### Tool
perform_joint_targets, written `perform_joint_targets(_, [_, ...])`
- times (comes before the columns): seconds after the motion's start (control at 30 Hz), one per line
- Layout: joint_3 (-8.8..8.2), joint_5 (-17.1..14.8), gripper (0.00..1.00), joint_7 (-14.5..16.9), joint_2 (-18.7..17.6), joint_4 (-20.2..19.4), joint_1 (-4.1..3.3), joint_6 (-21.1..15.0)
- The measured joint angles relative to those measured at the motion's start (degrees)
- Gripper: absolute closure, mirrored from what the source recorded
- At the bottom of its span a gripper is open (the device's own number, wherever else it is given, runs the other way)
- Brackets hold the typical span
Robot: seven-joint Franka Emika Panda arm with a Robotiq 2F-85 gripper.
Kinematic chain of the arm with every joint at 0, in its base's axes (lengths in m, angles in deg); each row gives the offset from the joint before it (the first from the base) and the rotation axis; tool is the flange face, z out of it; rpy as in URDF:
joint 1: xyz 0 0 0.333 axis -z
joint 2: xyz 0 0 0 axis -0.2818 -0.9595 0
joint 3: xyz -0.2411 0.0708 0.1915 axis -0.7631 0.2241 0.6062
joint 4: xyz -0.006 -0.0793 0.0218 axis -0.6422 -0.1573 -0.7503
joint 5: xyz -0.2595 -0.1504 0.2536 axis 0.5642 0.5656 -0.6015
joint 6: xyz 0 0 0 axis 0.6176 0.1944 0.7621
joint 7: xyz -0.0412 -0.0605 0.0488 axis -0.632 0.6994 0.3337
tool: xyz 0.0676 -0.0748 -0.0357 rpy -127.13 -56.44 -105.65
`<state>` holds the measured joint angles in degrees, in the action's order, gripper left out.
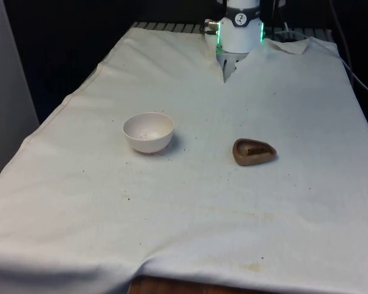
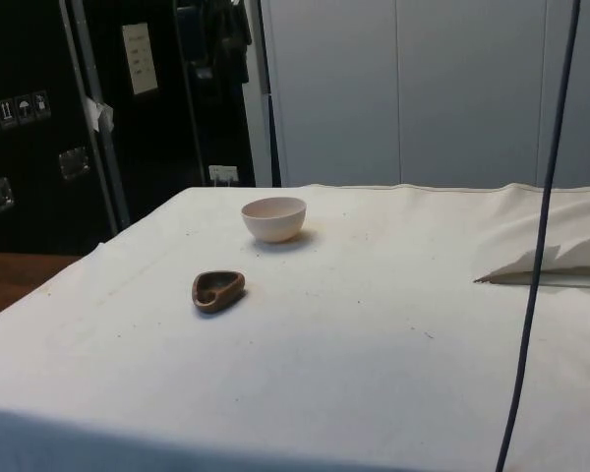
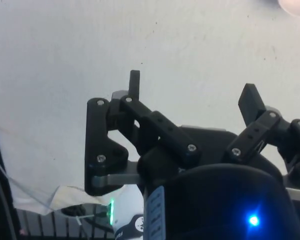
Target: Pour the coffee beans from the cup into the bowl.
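While idle: gripper [image 3: 192,92] spread wide, holding nothing.
Cup [image 1: 254,151]: shallow, low; fingers may slip, scattering beans.
Bowl [image 1: 148,131]: well apart.

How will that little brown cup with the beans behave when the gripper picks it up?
The brown cup is low and wide, so it probably won't tip when nudged. It looks rigid and likely light, so it could slide on the cloth. Its teardrop outline may slip between the fingers unless gripped across the narrow end.
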<state>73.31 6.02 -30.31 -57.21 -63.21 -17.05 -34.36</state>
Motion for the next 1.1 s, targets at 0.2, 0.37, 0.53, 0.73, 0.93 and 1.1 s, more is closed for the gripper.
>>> perform_joint_targets(0.2, [0.97, 1.2, 0.0, -1.72, 0.52, -2.12, -0.17, -2.29])
perform_joint_targets(0.37, [2.64, 3.27, 0.0, -4.47, 0.4, -3.9, -0.29, -4.7])
perform_joint_targets(0.53, [3.55, 5.04, 0.0, -6.36, -0.17, -4.18, -0.34, -5.56])
perform_joint_targets(0.73, [4.81, 7.68, 0.0, -9.17, -1.95, -3.55, -0.34, -5.9])
perform_joint_targets(0.93, [5.73, 9.8, 0.0, -11.34, -4.47, -1.55, -0.4, -5.9])
perform_joint_targets(1.1, [6.36, 10.83, 0.0, -12.55, -5.84, -0.23, -0.46, -5.84])
